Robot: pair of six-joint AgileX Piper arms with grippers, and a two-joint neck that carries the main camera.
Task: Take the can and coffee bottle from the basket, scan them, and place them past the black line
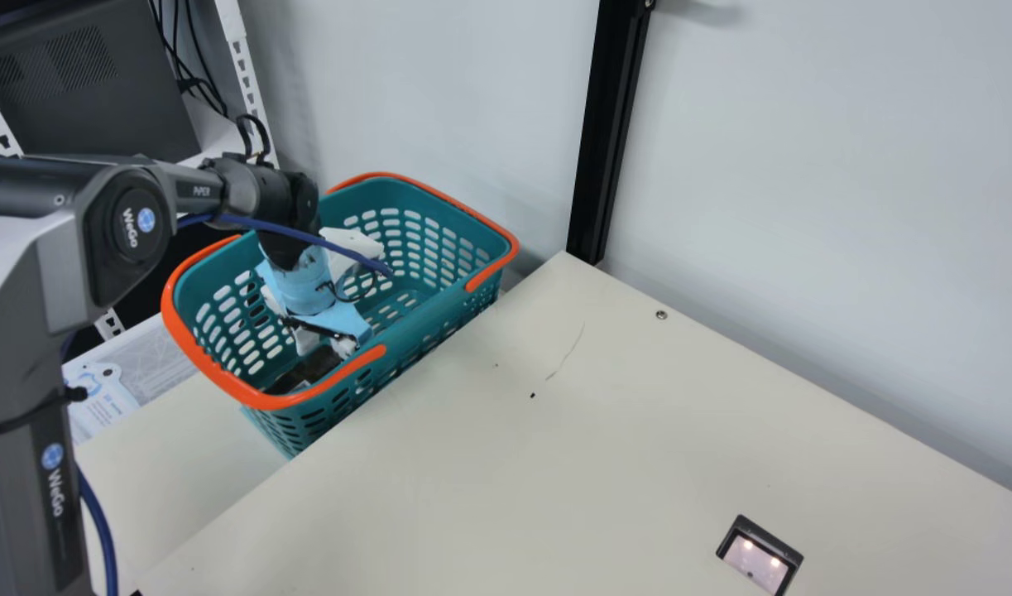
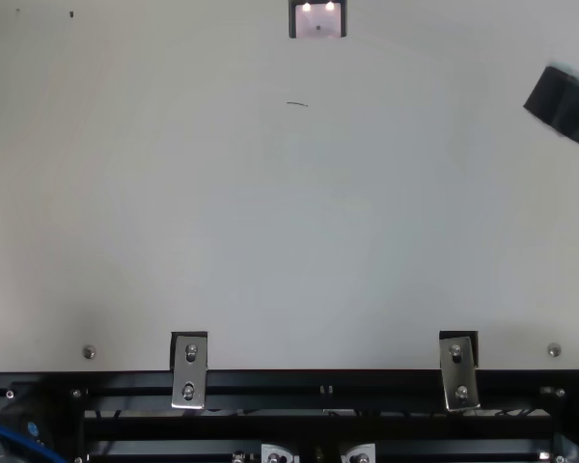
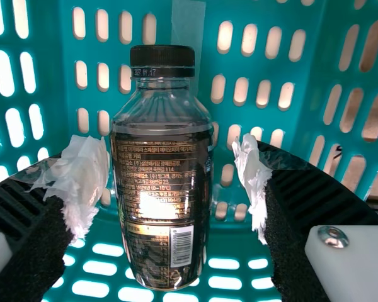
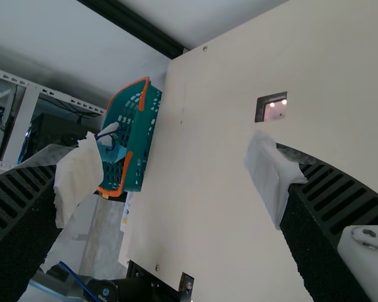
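In the main view, my left gripper [image 1: 328,335] reaches down inside the teal basket [image 1: 431,302], close to the dark coffee bottle [image 1: 303,372]. The left wrist view has the coffee bottle [image 3: 162,189] upright, black cap on top, between the spread fingers of my left gripper [image 3: 169,182]; both tips are wrapped in white material, with gaps beside the bottle. Part of my right gripper [image 2: 565,101] enters at the top view's right edge. Seen from its wrist, my right gripper [image 4: 176,176] is open over the table, nothing between its fingers.
A scanner window [image 1: 756,559] with lit spots is set in the cream table [image 1: 506,463]. The basket's orange handles [image 1: 253,399] lie along its rim. A black post [image 1: 609,124] stands behind the table, and a shelf with a dark monitor [image 1: 83,79] is at the left.
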